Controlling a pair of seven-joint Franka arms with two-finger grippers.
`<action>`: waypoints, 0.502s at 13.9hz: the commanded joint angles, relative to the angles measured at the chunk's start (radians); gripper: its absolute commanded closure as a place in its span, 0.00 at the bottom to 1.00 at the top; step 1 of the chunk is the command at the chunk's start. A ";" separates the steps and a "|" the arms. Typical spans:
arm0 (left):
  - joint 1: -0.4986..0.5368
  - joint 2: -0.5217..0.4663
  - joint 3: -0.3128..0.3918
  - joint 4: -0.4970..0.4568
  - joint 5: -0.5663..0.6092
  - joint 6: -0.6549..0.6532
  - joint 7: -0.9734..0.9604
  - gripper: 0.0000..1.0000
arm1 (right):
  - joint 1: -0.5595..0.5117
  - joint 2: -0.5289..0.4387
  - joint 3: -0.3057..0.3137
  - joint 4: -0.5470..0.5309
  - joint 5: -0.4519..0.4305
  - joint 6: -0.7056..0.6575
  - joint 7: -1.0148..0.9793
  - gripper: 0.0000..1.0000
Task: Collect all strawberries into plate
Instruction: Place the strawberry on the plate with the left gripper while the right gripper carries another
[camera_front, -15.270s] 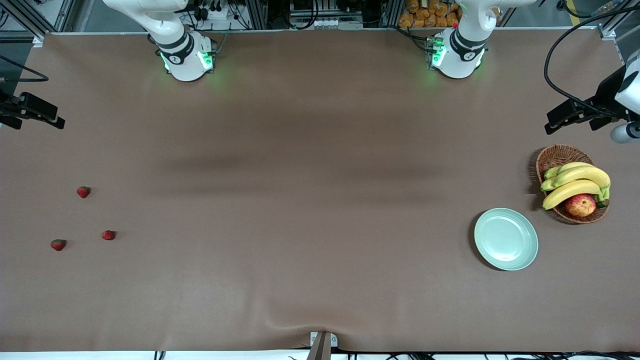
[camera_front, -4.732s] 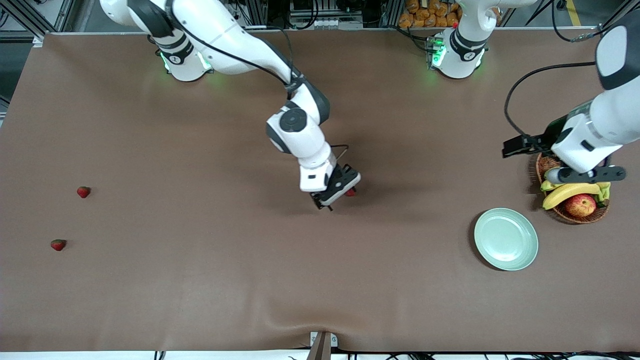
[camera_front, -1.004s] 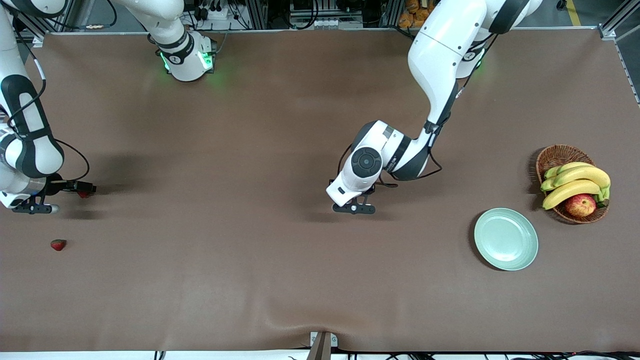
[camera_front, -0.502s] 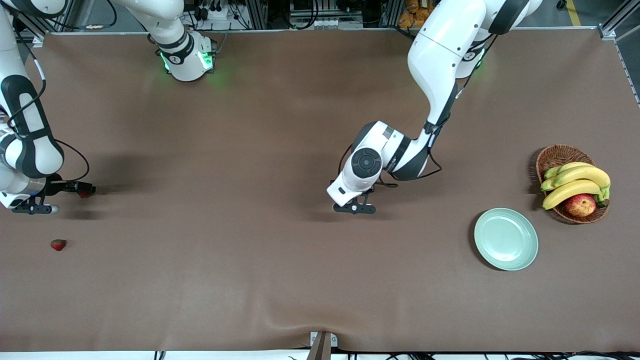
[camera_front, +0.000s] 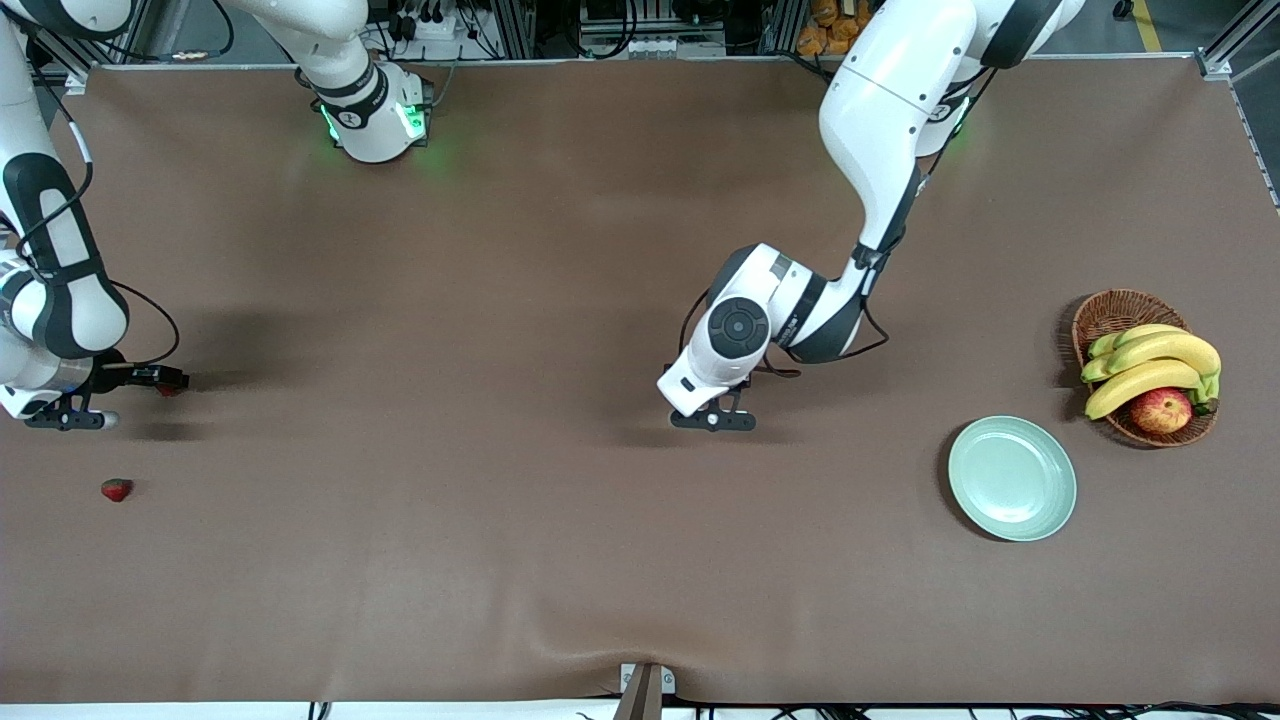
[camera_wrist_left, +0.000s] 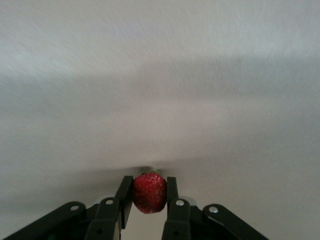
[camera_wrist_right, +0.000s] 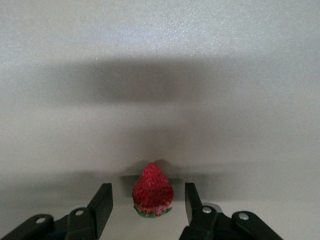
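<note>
One strawberry (camera_wrist_left: 149, 192) clamped between the fingers (camera_wrist_left: 171, 189) of the left claw (camera_wrist_left: 148, 196), both pads pressed against its sides, low at mid-worktop (camera_front: 500, 560); berry hidden under the wrist in the front view. Left claw (camera_front: 712, 420) clenched, grasping that berry.

Second strawberry (camera_wrist_right: 152, 191) standing tip up on the worktop between the fingers (camera_wrist_right: 103, 201) of the right claw (camera_wrist_right: 148, 206), a gap showing on each side, neither pad touching. Right claw (camera_front: 150, 377) part open, holding nothing, low at the right arm's end of the worktop; same berry (camera_front: 168, 389) just visible at its tip.

Third strawberry (camera_front: 116, 489) lying alone at that same end, nearer the front camera.

Plate (camera_front: 1012, 478) bare at the left arm's end, well apart from all three berries. Basket (camera_front: 1110, 312) with bananas (camera_front: 1150, 362) and an apple (camera_front: 1160, 409) just beside the plate.
</note>
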 joint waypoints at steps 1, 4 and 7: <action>0.054 -0.092 0.002 -0.016 0.020 -0.085 -0.003 1.00 | -0.014 0.012 0.015 0.022 -0.026 -0.011 -0.009 0.74; 0.141 -0.138 0.004 -0.016 0.021 -0.141 0.093 1.00 | -0.015 0.010 0.015 0.022 -0.024 -0.012 -0.053 1.00; 0.258 -0.153 0.002 -0.018 0.021 -0.172 0.271 1.00 | -0.002 -0.011 0.021 0.022 -0.024 -0.017 -0.082 1.00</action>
